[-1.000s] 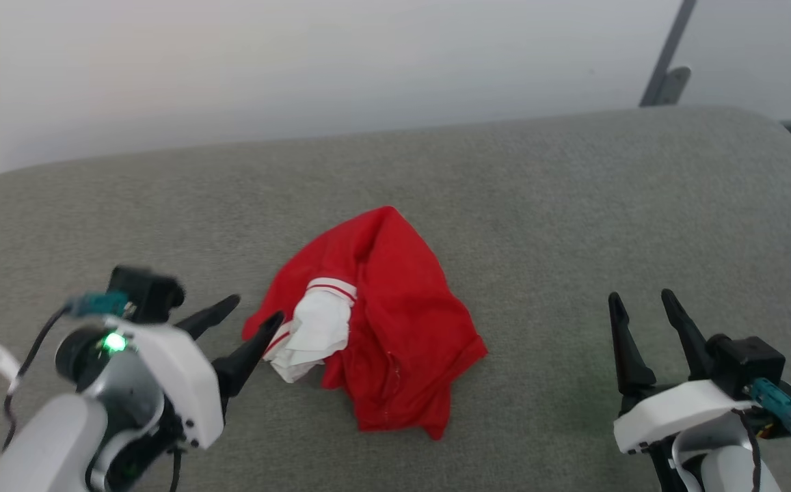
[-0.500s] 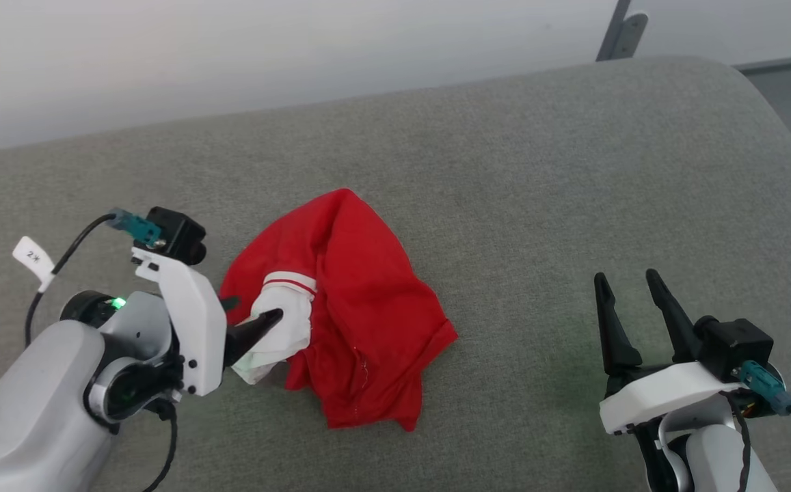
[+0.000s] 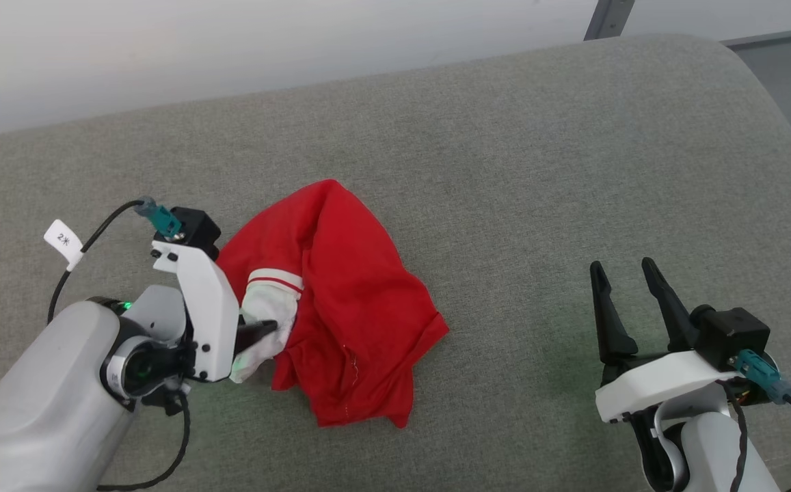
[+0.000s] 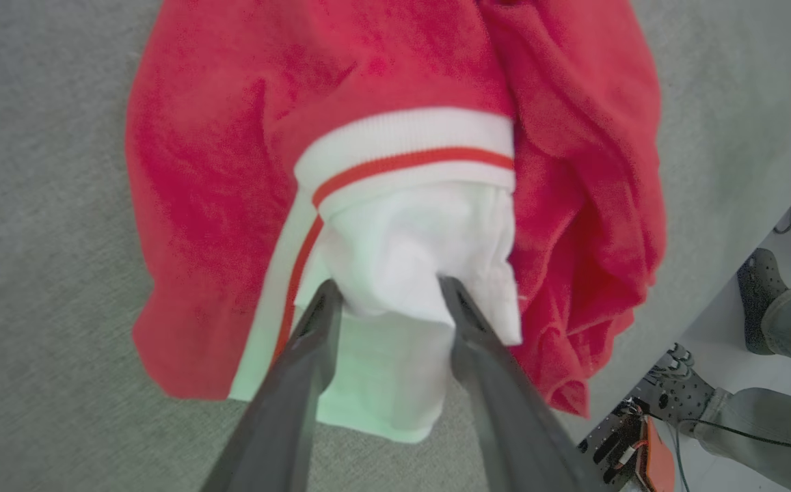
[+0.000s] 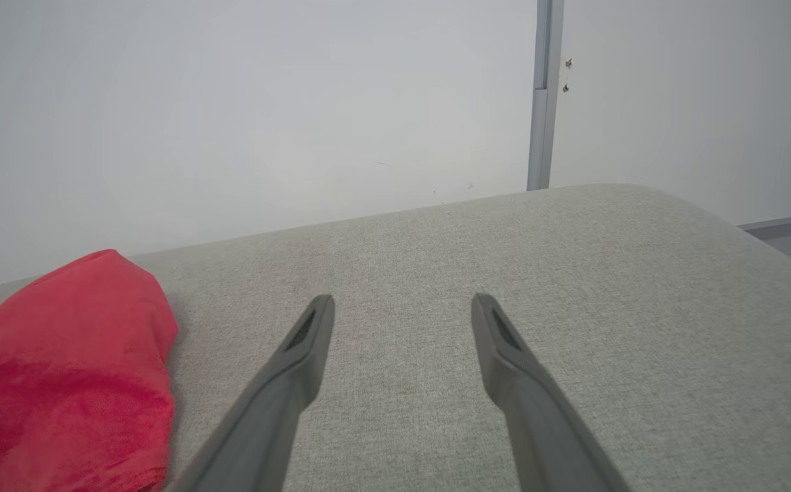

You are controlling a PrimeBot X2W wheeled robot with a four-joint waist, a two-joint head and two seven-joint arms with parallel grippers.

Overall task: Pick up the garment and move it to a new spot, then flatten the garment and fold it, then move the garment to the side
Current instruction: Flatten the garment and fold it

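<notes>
Head view: the garment (image 3: 347,307) was seen crumpled on the cushion (image 3: 539,171). Left wrist view: its white fold (image 4: 402,253) was straddled by the open left hand (image 4: 388,290). Right wrist view: the right hand (image 5: 403,304) was held wide open, empty.

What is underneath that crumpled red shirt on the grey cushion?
The garment lies bunched on the grey cushion, which shows all around it. A white panel pokes out of the red folds, between the fingers of the left claw. Whatever lies beneath the cloth is covered.
</notes>
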